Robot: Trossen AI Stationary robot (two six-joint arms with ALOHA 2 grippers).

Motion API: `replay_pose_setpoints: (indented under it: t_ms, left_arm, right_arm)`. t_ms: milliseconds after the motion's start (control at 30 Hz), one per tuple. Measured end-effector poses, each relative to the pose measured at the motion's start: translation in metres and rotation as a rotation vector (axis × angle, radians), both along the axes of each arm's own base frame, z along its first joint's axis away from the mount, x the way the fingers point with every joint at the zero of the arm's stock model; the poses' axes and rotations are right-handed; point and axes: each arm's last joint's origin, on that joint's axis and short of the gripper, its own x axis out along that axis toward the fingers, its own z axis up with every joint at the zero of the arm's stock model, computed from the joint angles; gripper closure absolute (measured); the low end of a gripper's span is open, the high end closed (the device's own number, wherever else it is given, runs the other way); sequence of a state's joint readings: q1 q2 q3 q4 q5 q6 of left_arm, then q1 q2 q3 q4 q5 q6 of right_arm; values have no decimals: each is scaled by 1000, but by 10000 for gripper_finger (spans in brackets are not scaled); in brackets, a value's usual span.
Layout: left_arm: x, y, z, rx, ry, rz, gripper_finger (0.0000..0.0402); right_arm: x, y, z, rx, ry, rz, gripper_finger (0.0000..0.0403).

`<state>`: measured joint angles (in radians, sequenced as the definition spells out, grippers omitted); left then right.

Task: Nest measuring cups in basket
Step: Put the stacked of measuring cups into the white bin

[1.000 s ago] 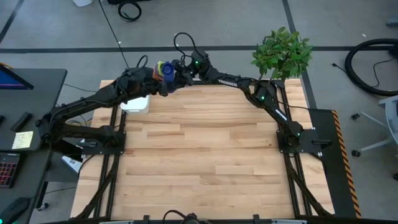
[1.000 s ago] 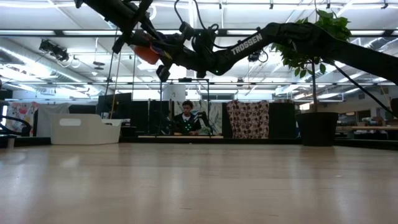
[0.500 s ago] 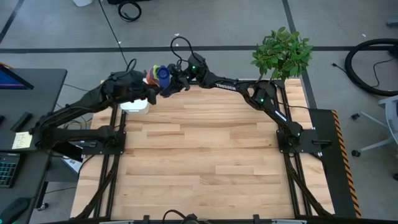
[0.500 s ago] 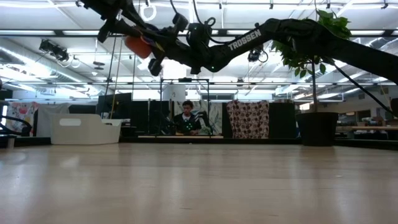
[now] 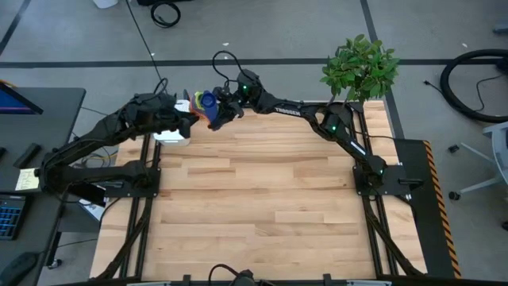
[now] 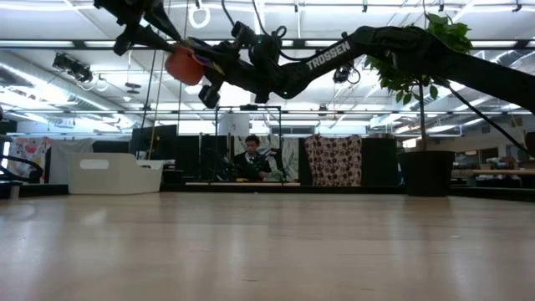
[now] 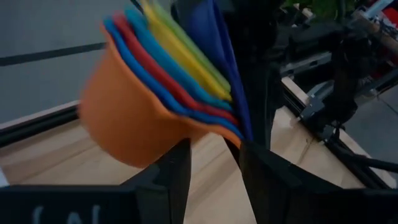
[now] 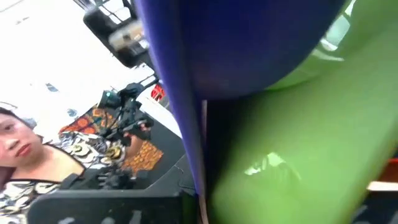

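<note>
Stacked, brightly coloured plastic measuring cups (image 7: 168,87): smooth, slightly glossy. Pale butcher-block wooden tabletop (image 5: 262,191): satin sheen. White rectangular plastic basket (image 6: 113,173): smooth, matt.

The nested measuring cups (image 5: 207,106) hang in the air above the surface's (image 5: 262,199) far left edge, between the left tool (image 5: 190,119) and right tool (image 5: 216,112), just beside the basket (image 5: 173,135), with a potted plant (image 5: 359,67) at the far right corner.

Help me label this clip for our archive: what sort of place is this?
Probably a robotics lab or open workshop: two dark arms are mounted at a wooden table, exposed ceiling lights and pipework run overhead, and a person sits at equipment behind.
</note>
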<state>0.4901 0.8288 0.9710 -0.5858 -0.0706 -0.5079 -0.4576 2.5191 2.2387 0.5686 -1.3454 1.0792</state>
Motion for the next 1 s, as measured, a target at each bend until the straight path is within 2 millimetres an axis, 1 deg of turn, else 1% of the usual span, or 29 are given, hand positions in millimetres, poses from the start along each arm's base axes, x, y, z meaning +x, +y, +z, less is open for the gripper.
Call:
replay_pose_setpoints:
  t_ms: [200,333,467,633,833,1000]
  left_arm:
    - [-30,-16,6,-14,-31,4,260]
    - [-49,-26,13,4,-94,7,260]
    - [-65,-35,18,32,-158,5,260]
    - [-78,-42,21,64,-196,0,260]
    - [-82,-44,19,89,-168,-13,260]
    - [-83,-45,18,112,-132,-27,260]
  right_arm:
    - [0,-4,-9,16,69,8,347]
    - [0,-4,-20,23,128,23,347]
    - [2,6,-38,38,226,46,347]
    - [3,28,-60,11,328,55,347]
    - [-2,57,-84,-138,485,-16,347]
    - [-9,75,-100,-415,658,-117,347]
